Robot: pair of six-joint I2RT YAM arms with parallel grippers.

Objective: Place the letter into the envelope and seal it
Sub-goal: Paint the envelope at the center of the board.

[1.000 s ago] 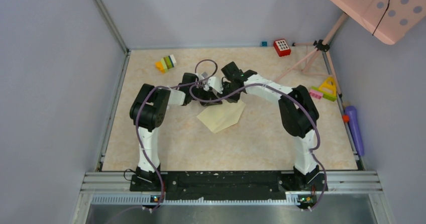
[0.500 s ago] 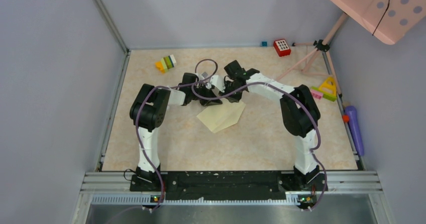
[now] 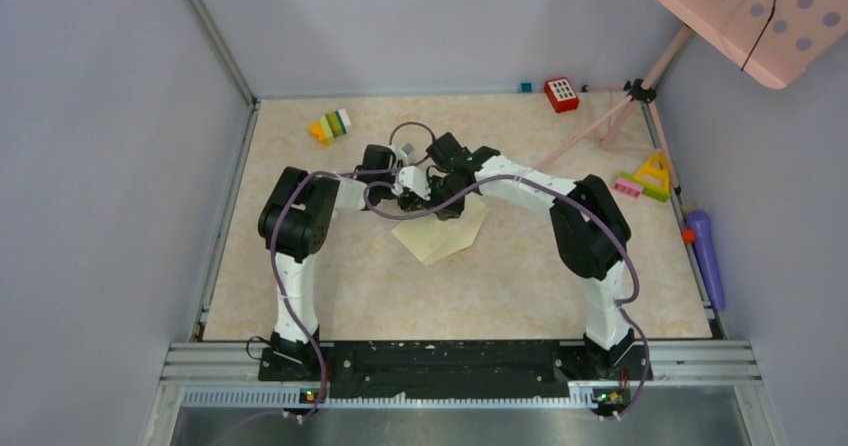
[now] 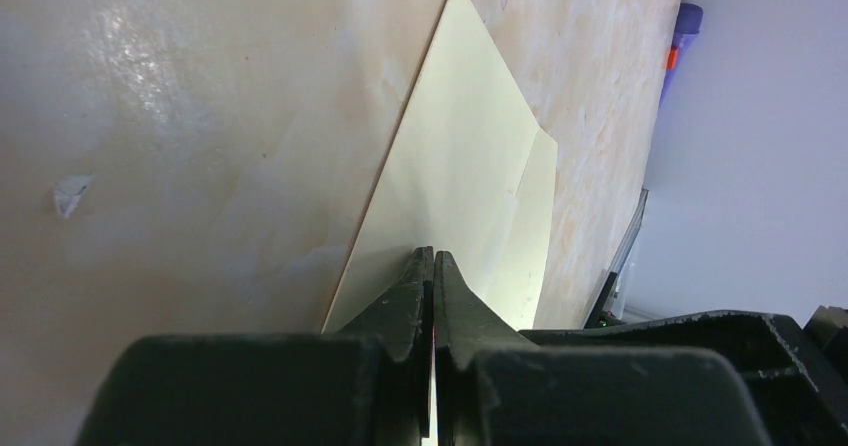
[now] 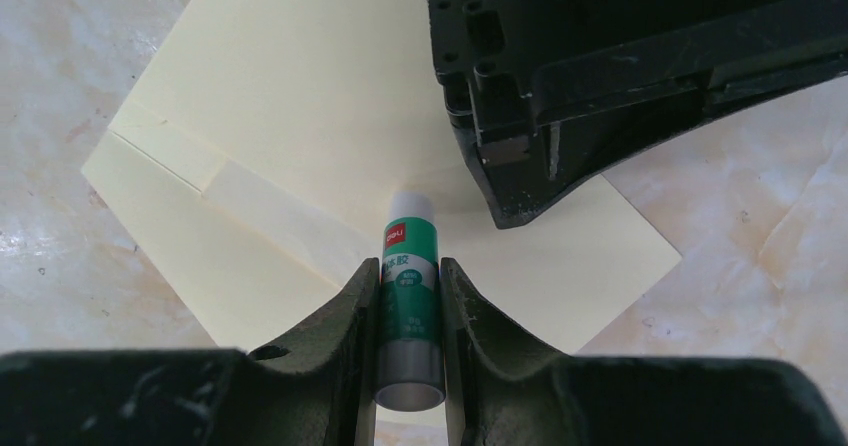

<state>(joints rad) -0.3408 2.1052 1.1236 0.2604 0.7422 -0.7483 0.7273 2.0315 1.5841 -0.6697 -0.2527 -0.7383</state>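
The pale cream envelope (image 3: 443, 236) lies flat on the table in mid-field, its pointed flap toward the front right. In the left wrist view the envelope (image 4: 470, 186) stretches away from my left gripper (image 4: 432, 254), which is shut, its tips resting on the near edge of the paper. My right gripper (image 5: 410, 266) is shut on a green-and-white glue stick (image 5: 408, 286), whose white tip points down at the envelope (image 5: 280, 96) near a fold line. From above, the left gripper (image 3: 410, 194) and the right gripper (image 3: 442, 180) sit close together over the envelope's far edge. The letter is hidden.
Coloured toy blocks (image 3: 330, 126) lie at the back left, a red keypad toy (image 3: 561, 94) at the back. A pink tripod (image 3: 620, 116), a yellow triangle toy (image 3: 655, 174) and a purple object (image 3: 705, 256) line the right side. A small paper scrap (image 4: 72, 194) lies on the table.
My right arm has moved a little toward the front with the glue stick, keeping it close to the left gripper over the envelope's far edge. The left arm and the envelope have stayed put.
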